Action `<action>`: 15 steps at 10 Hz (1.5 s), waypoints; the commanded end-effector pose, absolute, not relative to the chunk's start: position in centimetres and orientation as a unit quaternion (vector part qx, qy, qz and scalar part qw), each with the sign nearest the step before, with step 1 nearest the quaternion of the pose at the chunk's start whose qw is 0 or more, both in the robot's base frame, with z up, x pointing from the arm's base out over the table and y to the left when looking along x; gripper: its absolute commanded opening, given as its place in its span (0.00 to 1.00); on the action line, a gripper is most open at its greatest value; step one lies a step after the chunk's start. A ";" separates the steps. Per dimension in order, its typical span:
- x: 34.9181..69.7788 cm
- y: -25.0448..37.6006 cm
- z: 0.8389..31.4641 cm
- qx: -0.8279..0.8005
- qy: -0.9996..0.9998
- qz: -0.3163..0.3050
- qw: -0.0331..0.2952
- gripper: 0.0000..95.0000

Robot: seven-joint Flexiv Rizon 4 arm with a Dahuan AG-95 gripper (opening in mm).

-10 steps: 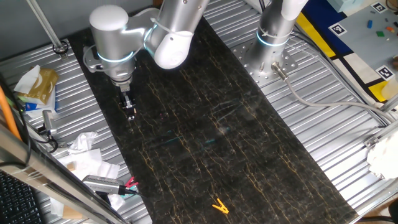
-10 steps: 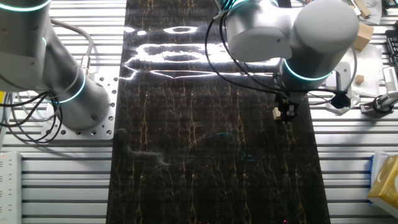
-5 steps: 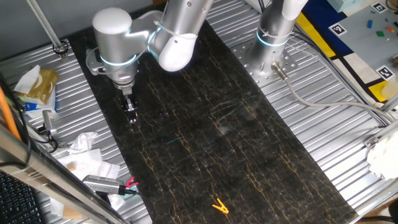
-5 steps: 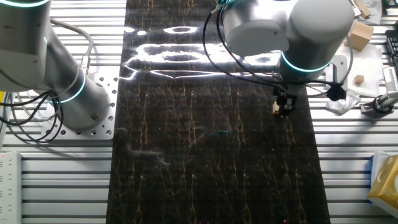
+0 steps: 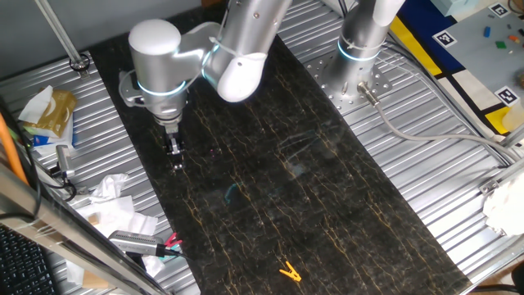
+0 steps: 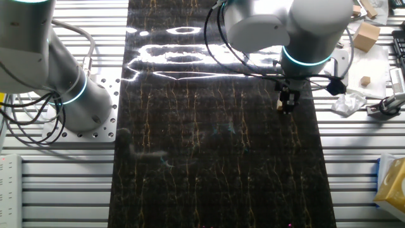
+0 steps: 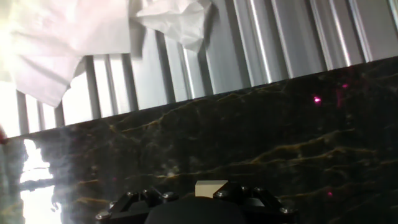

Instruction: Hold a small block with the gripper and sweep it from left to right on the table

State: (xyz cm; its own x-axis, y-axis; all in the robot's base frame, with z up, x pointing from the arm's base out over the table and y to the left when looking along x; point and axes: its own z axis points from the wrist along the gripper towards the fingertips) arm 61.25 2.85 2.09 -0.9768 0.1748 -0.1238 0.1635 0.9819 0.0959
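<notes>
The small block (image 6: 280, 107) is a pale tan cube held at the tip of my black gripper (image 6: 286, 106), which is shut on it. It sits low on the black, gold-veined table (image 6: 202, 158) near the slab's right edge in that fixed view. From the opposite fixed camera the gripper (image 5: 175, 157) hangs under the silver arm near the slab's left edge, and the block is too small to make out. The hand view shows the block (image 7: 210, 187) between the dark fingers, just above the table (image 7: 280, 137).
A yellow clip (image 5: 288, 271) lies at the near end of the slab. Crumpled paper and clutter (image 5: 115, 201) sit on the ribbed metal beside the gripper, with white paper (image 7: 174, 18) in the hand view. A second arm's base (image 5: 360, 49) stands beyond the slab. Loose wooden blocks (image 6: 365, 38) lie at the side.
The arm has shifted a little along the slab's edge with the block still held: slightly right and nearer in one fixed view, upward in the other.
</notes>
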 end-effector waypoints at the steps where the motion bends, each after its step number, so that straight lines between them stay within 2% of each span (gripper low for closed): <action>1: 61.0 3.5 2.4 0.091 0.993 0.043 0.065 0.60; 15: 60.8 9.5 2.9 0.117 0.989 0.052 0.067 0.60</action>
State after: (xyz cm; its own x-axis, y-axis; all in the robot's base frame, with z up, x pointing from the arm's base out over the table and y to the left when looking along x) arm 60.78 9.96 3.10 -0.9621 0.2447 -0.1205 0.2306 0.9656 0.1200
